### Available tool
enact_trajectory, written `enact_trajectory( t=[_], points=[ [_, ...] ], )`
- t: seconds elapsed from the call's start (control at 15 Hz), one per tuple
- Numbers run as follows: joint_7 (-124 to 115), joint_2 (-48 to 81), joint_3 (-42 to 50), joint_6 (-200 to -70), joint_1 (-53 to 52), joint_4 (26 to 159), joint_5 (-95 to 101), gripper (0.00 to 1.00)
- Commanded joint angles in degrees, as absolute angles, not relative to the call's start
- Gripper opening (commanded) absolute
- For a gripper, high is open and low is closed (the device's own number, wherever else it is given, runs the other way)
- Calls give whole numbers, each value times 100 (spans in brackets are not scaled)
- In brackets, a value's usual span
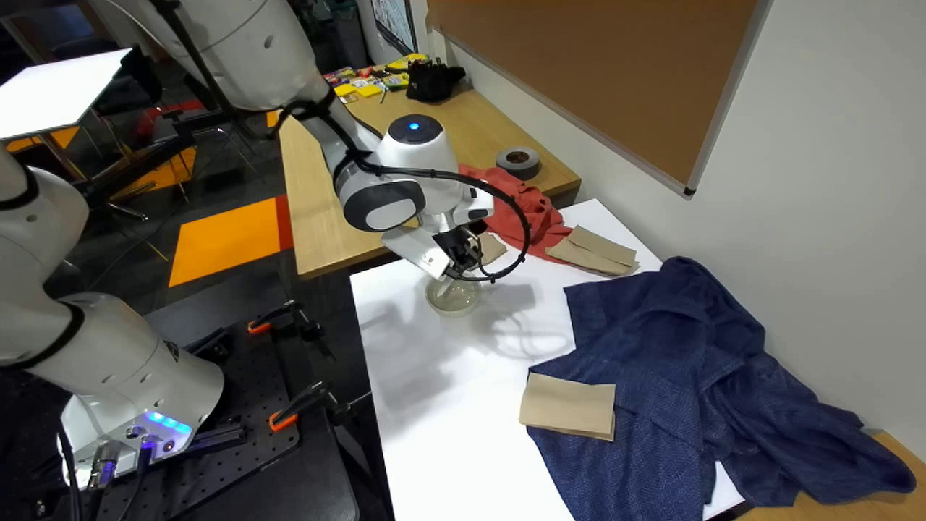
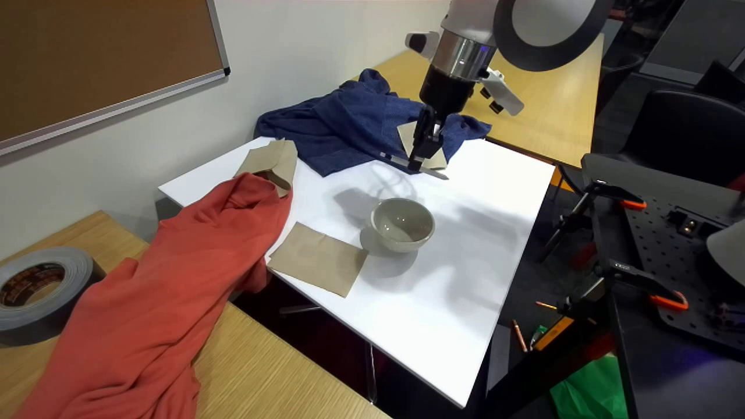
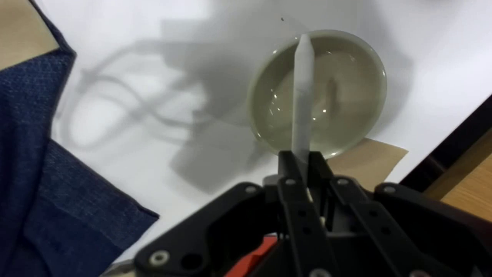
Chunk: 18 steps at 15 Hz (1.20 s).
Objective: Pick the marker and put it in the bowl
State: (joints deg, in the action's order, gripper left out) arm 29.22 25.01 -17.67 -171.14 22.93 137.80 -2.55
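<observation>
The bowl [image 2: 403,226] stands on a white table [image 2: 442,331], brown paper [image 2: 319,259] near it; farther off are red cloth [image 2: 192,250], blue cloth [image 2: 349,131] and, on the wall [image 2: 297,58], a framed brown board [image 2: 105,58]. Above the bowl, the gripper [image 3: 301,157] holds the marker [image 3: 303,100] in a pinch.

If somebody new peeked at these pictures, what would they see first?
Probably the big white robot arm, leaning over the white table, its gripper holding the marker above the bowl. Next might come the red cloth, draped from a wooden table onto the white table, and the dark blue cloth spread near the wall.
</observation>
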Motion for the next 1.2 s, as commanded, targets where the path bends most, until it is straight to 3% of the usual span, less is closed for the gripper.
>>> enact_trajectory(
  t=[0.0,0.13,0.2,0.27,0.53,0.6,1.13],
  points=[
    [3682,2448,-2629,-17431,2996,14027,-313,3],
    [3943,2526,-2959,-17419,3253,14014,-306,3],
    [3598,2528,-2612,-17251,2899,13895,-266,3],
    [3630,2538,-2667,-17251,2937,13894,-270,12],
    [3617,2565,-2624,-17251,2909,13888,-261,12],
    [3617,2568,-2623,-17250,2910,13887,-260,3],
    [3812,3310,-2691,-17839,3086,13553,77,3]
  ],
)
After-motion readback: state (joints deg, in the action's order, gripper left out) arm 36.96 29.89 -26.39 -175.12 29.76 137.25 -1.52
